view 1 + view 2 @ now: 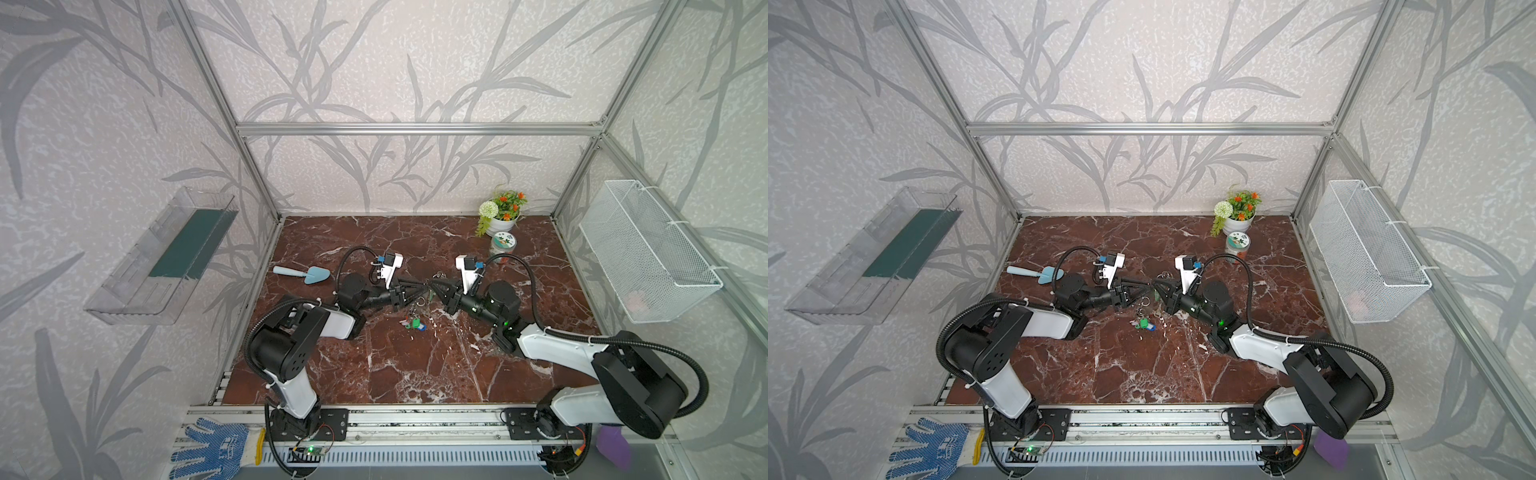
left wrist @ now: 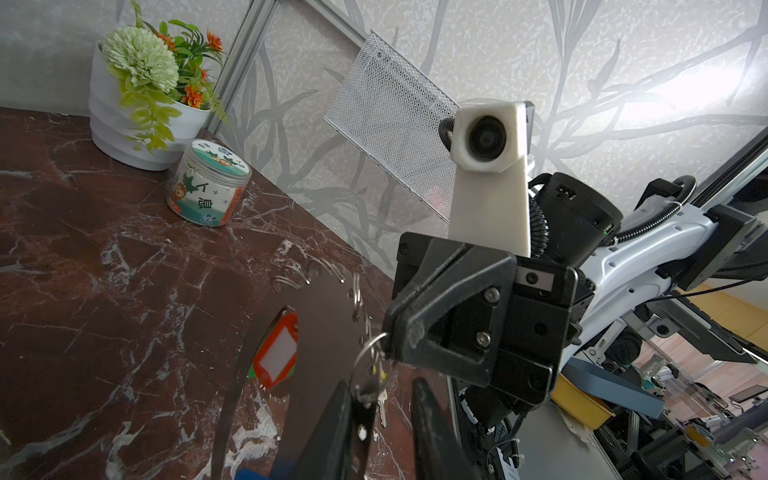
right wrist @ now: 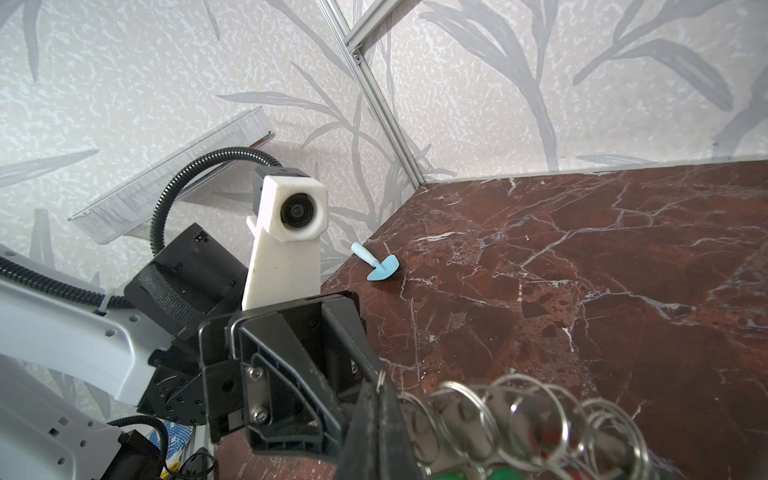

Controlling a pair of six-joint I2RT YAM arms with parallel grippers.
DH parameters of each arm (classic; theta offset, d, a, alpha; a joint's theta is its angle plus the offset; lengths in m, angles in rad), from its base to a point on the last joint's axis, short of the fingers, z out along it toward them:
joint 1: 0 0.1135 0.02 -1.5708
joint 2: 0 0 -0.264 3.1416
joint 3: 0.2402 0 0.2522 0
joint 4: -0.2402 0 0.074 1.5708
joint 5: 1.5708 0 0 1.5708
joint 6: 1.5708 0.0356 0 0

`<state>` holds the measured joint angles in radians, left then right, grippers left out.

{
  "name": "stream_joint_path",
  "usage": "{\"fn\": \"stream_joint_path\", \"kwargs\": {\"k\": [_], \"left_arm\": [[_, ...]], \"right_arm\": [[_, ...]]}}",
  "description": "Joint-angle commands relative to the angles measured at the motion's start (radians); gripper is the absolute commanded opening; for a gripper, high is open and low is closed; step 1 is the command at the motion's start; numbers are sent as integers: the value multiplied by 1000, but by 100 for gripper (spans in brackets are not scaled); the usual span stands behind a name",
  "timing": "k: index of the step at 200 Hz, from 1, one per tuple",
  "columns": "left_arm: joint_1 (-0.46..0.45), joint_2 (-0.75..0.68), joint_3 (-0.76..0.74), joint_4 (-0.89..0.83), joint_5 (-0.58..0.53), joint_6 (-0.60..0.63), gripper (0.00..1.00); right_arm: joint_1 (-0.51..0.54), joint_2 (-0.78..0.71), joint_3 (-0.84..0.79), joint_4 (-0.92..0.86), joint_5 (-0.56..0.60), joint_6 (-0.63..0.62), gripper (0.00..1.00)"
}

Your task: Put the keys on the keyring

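In both top views my two grippers meet tip to tip over the middle of the marble table. My right gripper point(image 3: 378, 388) point(image 1: 431, 286) is shut on the thin wire of the keyring point(image 3: 465, 405), a grey hoop strung with several small split rings. Coloured tags point(image 1: 413, 323) point(image 1: 1144, 324) hang from it, among them a red tag point(image 2: 276, 353). My left gripper point(image 2: 382, 386) point(image 1: 420, 287) is open. A small silver key of the keys point(image 2: 382, 405) hangs in the gap between its fingers, with a bit of yellow above, and its small ring rests against one finger point(image 2: 340, 419).
A blue trowel point(image 1: 305, 274) lies at the back left. A flower pot point(image 1: 500, 216) and a printed jar point(image 1: 503, 243) stand at the back right. A white mesh basket point(image 1: 648, 253) hangs on the right wall and a clear shelf point(image 1: 166, 253) on the left.
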<state>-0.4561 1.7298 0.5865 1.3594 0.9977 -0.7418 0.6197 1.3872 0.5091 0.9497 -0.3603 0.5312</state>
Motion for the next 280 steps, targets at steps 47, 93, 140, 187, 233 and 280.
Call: {"fn": "stream_joint_path", "kwargs": {"k": [47,93,140,187,233,280], "left_arm": [[6,-32,16,52,38,-31,19],[8,-33,19,52,40,-41,20],[6,-10,29,52,56,-54,17],[6,2,33,52,61,-59,18],[7,42,48,52,61,-70,12],[10,45,45,52,38,-63,1]], "right_arm": [[-12,-1,-19,83,-15,1,0],[-23,3,-42,87,-16,1,0],[-29,28,-39,112,-17,12,0],[-29,48,-29,123,-20,16,0],[-30,42,-27,116,-21,13,0],[-32,38,-32,116,-19,9,0]]}}
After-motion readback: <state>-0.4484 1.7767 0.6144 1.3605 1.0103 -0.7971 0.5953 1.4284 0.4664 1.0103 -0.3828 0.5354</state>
